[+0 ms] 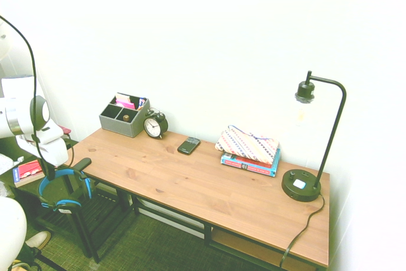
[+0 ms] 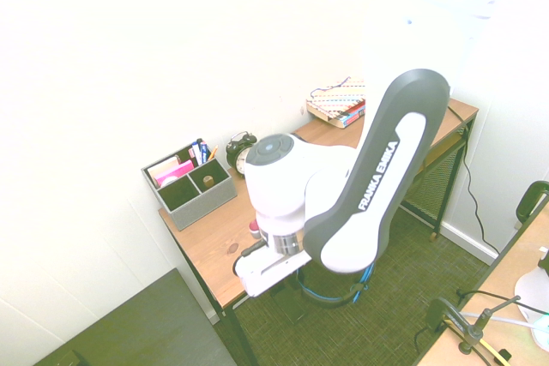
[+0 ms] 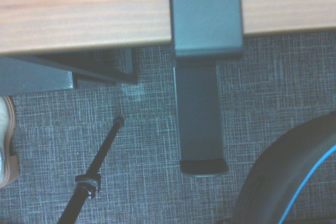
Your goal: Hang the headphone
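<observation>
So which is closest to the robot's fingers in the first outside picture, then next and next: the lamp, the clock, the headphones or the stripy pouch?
1. Headphones: right at the fingers, by the desk's left end.
2. Clock: beside the organizer.
3. Stripy pouch: on the books.
4. Lamp: desk's right end.

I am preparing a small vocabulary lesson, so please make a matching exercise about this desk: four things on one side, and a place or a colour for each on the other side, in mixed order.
Things
1. Headphone
2. Alarm clock
3. Patterned pouch
4. Desk organizer

Places and colours
A. on top of the books
B. grey, with pink and blue items in it
C. blue and black, beside the desk's end, below the gripper
D. black, with a white face

Right pairs: 1-C, 2-D, 3-A, 4-B
</observation>
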Controlling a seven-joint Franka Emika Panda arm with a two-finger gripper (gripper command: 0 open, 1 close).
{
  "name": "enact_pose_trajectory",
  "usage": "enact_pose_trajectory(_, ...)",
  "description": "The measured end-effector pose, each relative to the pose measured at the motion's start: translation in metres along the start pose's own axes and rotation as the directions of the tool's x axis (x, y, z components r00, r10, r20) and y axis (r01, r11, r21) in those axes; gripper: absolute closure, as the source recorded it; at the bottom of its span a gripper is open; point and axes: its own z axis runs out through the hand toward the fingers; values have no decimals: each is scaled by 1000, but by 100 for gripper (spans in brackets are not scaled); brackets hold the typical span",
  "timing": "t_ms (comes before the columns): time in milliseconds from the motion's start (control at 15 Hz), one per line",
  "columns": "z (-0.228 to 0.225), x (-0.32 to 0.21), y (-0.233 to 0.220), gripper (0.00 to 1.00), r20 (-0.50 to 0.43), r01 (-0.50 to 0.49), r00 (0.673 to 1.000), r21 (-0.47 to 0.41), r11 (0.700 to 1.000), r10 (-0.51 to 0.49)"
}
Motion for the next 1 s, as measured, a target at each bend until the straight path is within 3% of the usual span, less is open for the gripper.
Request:
enact_pose_trajectory(267, 42, -27, -12, 100, -4, -10, 1000, -7, 1000, 10)
enact_pose_trajectory(600, 74, -21, -37, 100, -55, -26, 998, -2, 1000, 26)
enact_pose_trajectory(667, 82, -19, -38, 0, -55, -30, 998, -13, 999, 30)
enact_pose_trajectory(1000, 101, -10, -42, 0, -56, -33, 998, -38, 999, 31)
